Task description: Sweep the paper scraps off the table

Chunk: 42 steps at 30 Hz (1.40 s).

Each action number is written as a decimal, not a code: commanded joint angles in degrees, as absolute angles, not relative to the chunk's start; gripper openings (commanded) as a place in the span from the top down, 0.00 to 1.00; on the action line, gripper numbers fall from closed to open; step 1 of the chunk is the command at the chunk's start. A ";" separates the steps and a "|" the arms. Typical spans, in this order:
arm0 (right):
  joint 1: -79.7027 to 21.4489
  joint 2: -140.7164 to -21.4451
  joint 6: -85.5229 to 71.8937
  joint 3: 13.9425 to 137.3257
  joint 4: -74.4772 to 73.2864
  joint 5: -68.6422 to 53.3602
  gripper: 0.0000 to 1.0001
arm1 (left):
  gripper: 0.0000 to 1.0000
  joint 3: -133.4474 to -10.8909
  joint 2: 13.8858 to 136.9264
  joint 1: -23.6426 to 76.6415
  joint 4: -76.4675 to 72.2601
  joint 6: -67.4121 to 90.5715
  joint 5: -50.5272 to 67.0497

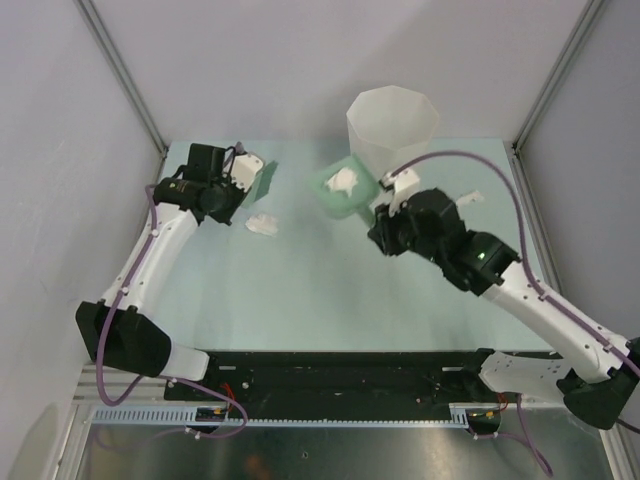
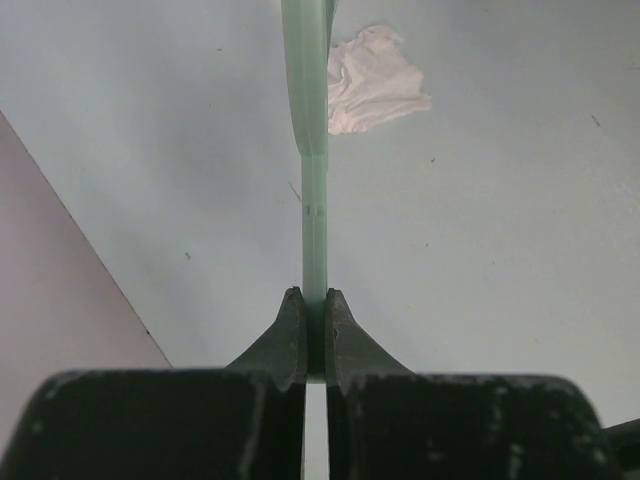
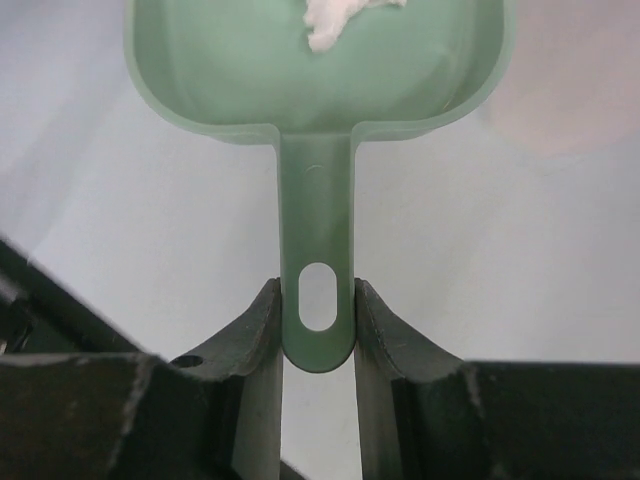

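One paper scrap [image 1: 263, 225] lies on the pale green table [image 1: 330, 290], just in front of the thin green sweeper blade [image 1: 265, 180]. My left gripper [image 1: 245, 182] is shut on that blade. In the left wrist view the blade [image 2: 314, 150] runs edge-on from my left gripper [image 2: 315, 312] toward the scrap [image 2: 375, 80]. My right gripper [image 1: 378, 212] is shut on the handle of the green dustpan [image 1: 340, 195], which carries a white scrap [image 1: 343, 180]. The right wrist view shows the handle [image 3: 318, 230] between the jaws of my right gripper [image 3: 318, 310] and the scrap [image 3: 335, 20] in the pan [image 3: 250, 70].
A tall white faceted bin [image 1: 392, 125] stands at the back, right behind the dustpan. Another small white scrap [image 1: 470, 197] lies near the table's right edge. Grey walls and metal rails close in the table on three sides.
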State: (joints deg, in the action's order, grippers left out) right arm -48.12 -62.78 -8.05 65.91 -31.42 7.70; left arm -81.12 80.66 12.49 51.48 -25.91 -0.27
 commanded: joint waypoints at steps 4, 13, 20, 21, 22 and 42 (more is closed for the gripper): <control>-36.84 -69.07 -0.71 84.18 -39.99 16.68 1.00 | 1.00 -79.98 77.17 11.87 49.39 -26.19 1.23; -31.20 -82.61 30.86 103.00 -31.39 37.00 1.00 | 1.00 -78.66 76.29 11.60 49.31 -26.98 1.58; -32.61 -89.03 67.63 105.48 -15.14 45.61 1.00 | 1.00 -77.61 76.29 11.07 48.87 -27.77 1.93; -32.69 -88.60 72.64 104.42 -12.68 45.35 1.00 | 1.00 -77.61 76.38 10.90 48.78 -27.77 2.11; -32.70 -88.16 76.69 101.98 -9.18 44.22 1.00 | 1.00 -77.43 76.46 10.90 48.78 -27.77 2.20; -27.42 -82.27 116.47 89.39 -8.72 34.01 1.00 | 1.00 -76.55 76.55 10.81 48.25 -28.21 3.08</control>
State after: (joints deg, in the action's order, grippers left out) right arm -26.50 -84.90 95.59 89.19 -7.20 37.28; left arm -76.60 78.72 11.22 50.22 -27.31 1.91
